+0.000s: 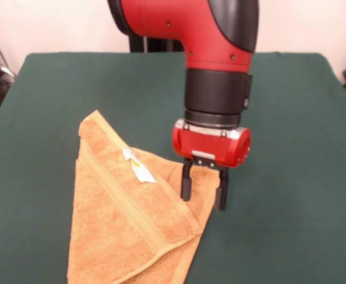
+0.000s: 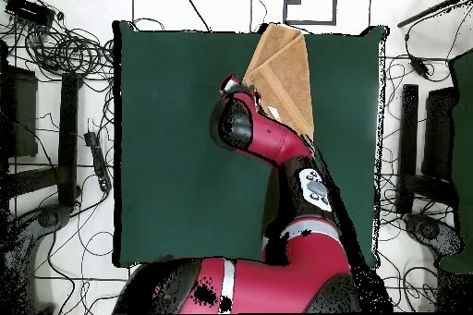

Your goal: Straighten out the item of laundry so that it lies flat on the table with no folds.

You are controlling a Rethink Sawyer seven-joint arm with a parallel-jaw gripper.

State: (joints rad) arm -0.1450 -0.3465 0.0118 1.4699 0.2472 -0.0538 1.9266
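Observation:
The orange-tan towel (image 1: 119, 225) lies folded over itself in a rough triangle on the green table (image 1: 291, 118), near the table's front edge and running out of the bottom of the front view. A border band runs diagonally across it, and its white tag (image 1: 138, 165) faces up. My gripper (image 1: 204, 188) points down at a tilt over the towel's right corner. Its two black fingers (image 1: 186, 184) are apart with nothing held between them. In the overhead view the towel (image 2: 288, 71) lies at the table's (image 2: 175, 145) top edge, and the arm (image 2: 268, 140) hides the gripper.
The towel reaches the table's edge at the top of the overhead view. Bare green cloth spreads to the right of and behind the gripper in the front view. Cables (image 2: 65, 53) and stands (image 2: 406, 145) crowd the floor on both sides of the table.

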